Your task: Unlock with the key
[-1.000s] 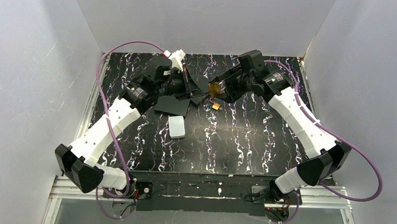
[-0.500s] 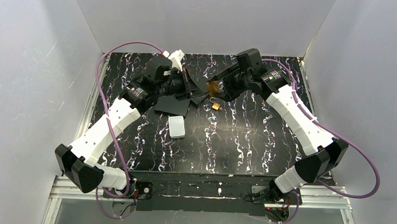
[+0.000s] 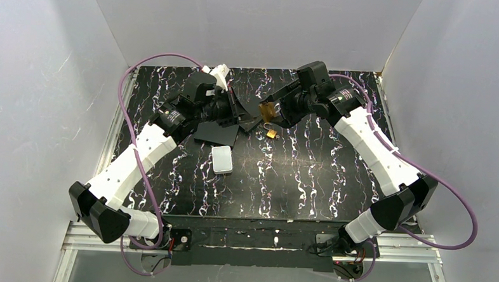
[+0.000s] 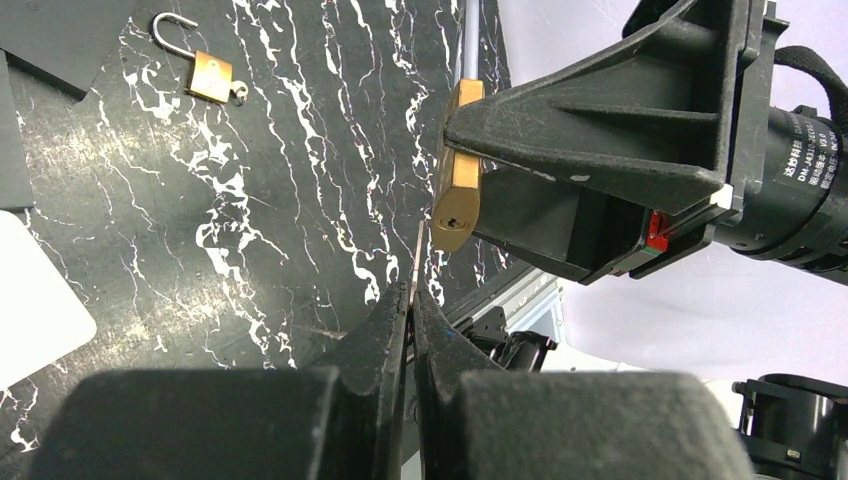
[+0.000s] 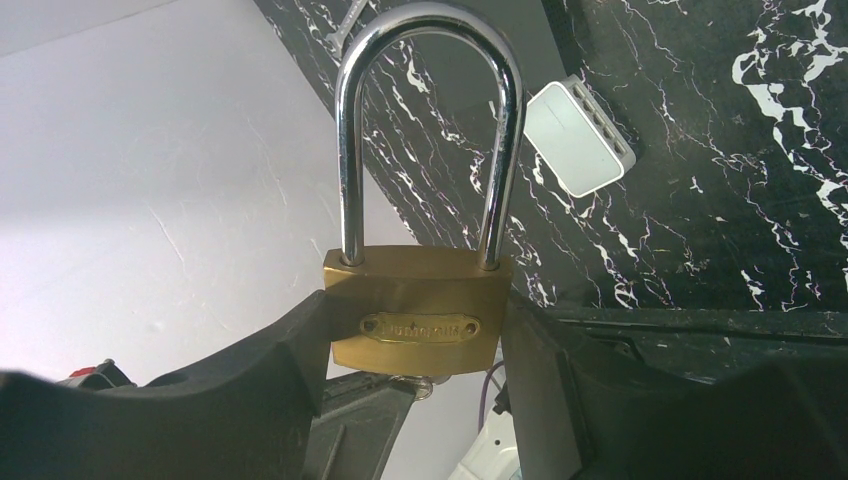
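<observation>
Left fingers (image 4: 385,345) pinching key (image 4: 418,258), right fingers (image 5: 250,375) clamping brass padlock (image 5: 420,312), white box (image 3: 222,159) on table (image 3: 309,182), contents unseen

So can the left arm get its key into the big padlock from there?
Probably yes. The left claw holds the key close to the padlock, whose keyhole faces it, with nothing between, though it may need lining up.

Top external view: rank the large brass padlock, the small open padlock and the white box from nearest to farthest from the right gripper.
1. The large brass padlock: clamped in the right gripper itself.
2. The small open padlock: on the table just below the gripper, toward the arm bases.
3. The white box: farthest, on the left arm's side.
</observation>
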### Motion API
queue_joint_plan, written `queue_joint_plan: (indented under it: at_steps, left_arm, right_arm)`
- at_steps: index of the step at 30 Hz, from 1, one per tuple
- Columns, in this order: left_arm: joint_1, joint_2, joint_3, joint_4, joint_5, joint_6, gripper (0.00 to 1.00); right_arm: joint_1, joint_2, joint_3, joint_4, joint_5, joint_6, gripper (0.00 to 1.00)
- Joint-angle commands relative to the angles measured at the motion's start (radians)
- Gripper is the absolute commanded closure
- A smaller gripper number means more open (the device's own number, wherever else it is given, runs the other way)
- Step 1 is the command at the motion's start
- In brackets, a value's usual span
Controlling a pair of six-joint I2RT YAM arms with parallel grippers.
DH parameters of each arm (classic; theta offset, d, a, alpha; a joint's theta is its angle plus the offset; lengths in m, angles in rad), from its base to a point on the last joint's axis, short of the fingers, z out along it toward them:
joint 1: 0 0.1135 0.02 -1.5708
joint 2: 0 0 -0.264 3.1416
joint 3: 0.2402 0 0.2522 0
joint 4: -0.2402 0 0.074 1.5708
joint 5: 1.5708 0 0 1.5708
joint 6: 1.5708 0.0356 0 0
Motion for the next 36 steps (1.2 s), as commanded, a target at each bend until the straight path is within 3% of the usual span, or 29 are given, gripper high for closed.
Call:
queue_joint_plan:
  at_steps: [1,7,12,16,19,24,29,36]
  left_arm:
    - [-0.002,-0.041,-0.008,0.028,0.004,0.001,1.00]
    - [-0.002,-0.061,-0.022,0.052,0.016,0.004,1.00]
    - [-0.002,-0.060,0.014,-0.005,0.028,0.157,1.00]
    - [-0.004,-0.067,0.042,-0.059,0.021,0.354,1.00]
    - [-0.030,-0.105,0.021,-0.045,-0.061,0.544,1.00]
    - [-0.068,-0.210,-0.109,0.124,-0.134,0.895,1.00]
    - [-0.107,-0.291,-0.255,0.306,-0.010,1.272,1.00]
    - [-0.112,-0.322,-0.316,0.293,0.261,1.669,1.00]
  right_arm:
    - [0.004,-0.038,0.029,0.080,0.003,0.013,0.99]
    - [0.004,-0.033,0.037,0.066,0.038,0.005,0.99]
    - [0.004,0.014,0.148,-0.066,0.072,-0.033,0.99]
    - [0.004,0.055,0.232,-0.209,0.107,-0.059,0.99]
    - [0.004,0.086,0.276,-0.295,0.085,-0.065,0.99]
    - [0.004,0.115,0.346,-0.424,0.085,-0.051,0.99]
    - [0.004,0.147,0.378,-0.477,0.021,-0.010,0.99]
    - [0.010,0.204,0.457,-0.543,-0.024,0.059,0.99]
